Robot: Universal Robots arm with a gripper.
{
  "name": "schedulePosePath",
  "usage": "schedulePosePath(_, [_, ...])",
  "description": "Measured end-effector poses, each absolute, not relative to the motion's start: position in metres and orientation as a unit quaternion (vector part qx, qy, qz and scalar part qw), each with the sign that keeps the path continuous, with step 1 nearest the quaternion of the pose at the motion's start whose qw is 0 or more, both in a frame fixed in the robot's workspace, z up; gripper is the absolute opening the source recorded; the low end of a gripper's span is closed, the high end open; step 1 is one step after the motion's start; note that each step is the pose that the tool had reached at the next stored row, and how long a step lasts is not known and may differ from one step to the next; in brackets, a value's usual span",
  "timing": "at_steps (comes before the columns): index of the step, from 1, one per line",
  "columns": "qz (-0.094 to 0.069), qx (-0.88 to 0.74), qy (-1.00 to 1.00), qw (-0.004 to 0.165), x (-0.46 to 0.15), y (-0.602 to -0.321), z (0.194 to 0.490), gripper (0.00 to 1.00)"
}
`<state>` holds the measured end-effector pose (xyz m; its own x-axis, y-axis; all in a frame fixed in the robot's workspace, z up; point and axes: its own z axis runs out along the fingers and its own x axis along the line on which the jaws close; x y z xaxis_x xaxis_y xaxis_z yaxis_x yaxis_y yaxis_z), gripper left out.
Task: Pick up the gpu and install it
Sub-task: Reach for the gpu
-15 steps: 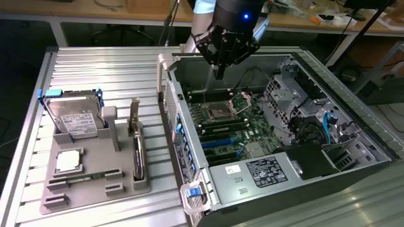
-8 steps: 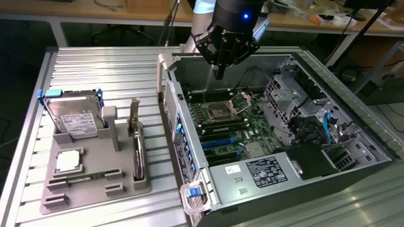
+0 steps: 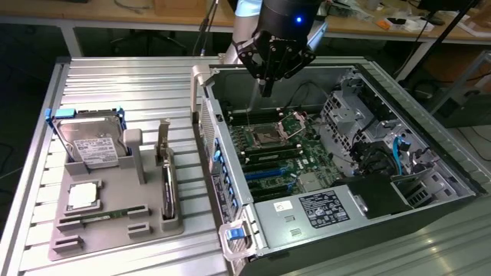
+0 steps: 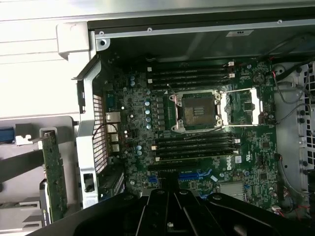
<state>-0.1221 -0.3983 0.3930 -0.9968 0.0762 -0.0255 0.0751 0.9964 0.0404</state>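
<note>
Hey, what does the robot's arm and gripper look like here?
The arm has a glossy black round end section with a small blue light. The gripper is black too, made of angular linkage bars tapering to slim fingers.

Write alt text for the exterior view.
The arm's pincer hangs shut and empty over the open computer case, above the motherboard. On the exterior view's left, the gpu stands on edge in a grey holder, beside a hard drive.

light=even; glare=slatted table washed white; shadow=case interior dim
</note>
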Motion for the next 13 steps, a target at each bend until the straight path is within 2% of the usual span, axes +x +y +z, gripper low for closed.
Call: schedulePosePath(13, [0.020,0.038,0.999,0.014,-0.1271,-0.3987,0.3930,0.11])
